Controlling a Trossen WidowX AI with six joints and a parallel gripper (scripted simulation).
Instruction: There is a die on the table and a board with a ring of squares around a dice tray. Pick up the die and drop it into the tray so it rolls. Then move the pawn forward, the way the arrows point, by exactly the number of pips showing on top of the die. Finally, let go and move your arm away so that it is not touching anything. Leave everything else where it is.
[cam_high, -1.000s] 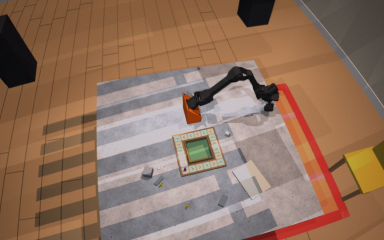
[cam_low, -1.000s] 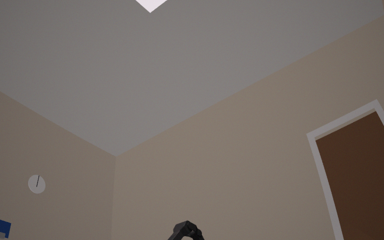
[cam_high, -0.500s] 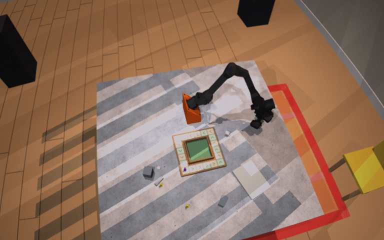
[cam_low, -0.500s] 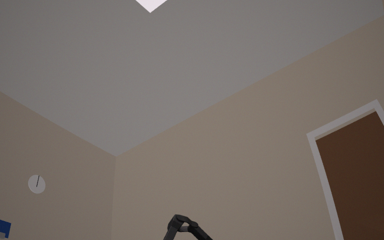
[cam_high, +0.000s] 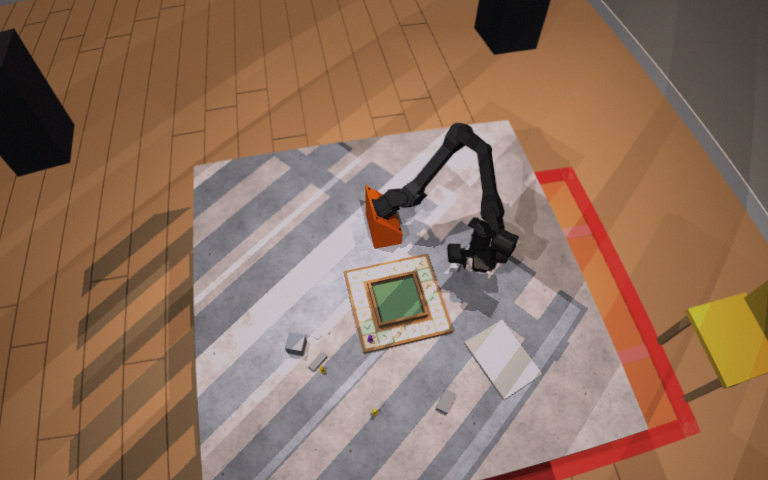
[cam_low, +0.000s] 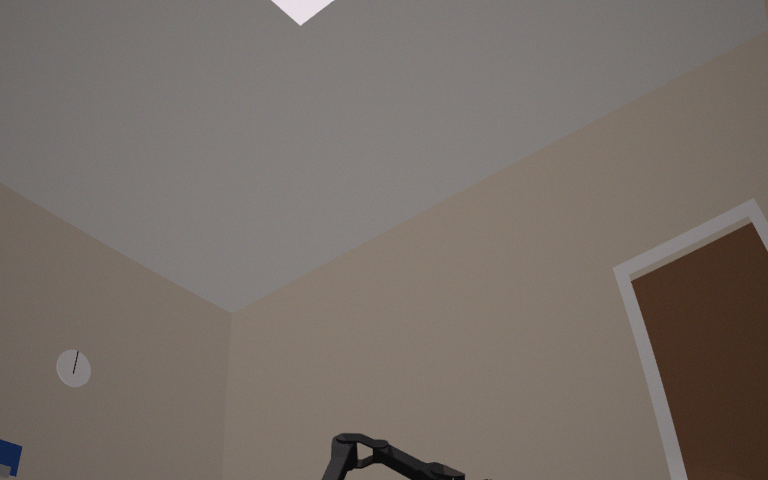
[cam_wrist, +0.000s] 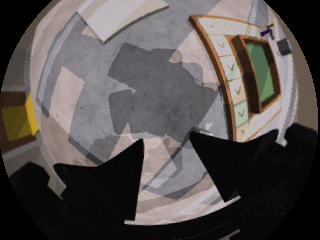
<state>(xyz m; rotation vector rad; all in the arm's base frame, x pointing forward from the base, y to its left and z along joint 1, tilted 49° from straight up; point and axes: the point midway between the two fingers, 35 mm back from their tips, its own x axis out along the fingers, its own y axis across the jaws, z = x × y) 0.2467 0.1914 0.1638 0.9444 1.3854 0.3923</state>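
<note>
The die (cam_high: 453, 269) (cam_wrist: 204, 131) shows as a small pale patch near a board corner, mostly hidden by the hand in the top view and by a fingertip in the wrist view. Its pips are not readable. My gripper (cam_wrist: 167, 139) is open and empty above the table, beside the board (cam_high: 427, 327) (cam_wrist: 220, 45). The dice tray (cam_high: 403, 321) (cam_wrist: 248, 75) in the board's middle has a bare green floor. The purple pawn (cam_high: 370, 339) (cam_wrist: 266, 32) stands on the board's near-left corner square in the top view.
In the top view, a pale flat sheet (cam_high: 502, 359) lies right of the board. A grey block (cam_high: 445, 401) and a yellow piece (cam_high: 374, 412) lie nearer. Left are a dark grey box (cam_high: 295, 344), a grey slab (cam_high: 317, 361) and another yellow piece (cam_high: 322, 369). The orange arm mount (cam_high: 386, 232) stands behind the board.
</note>
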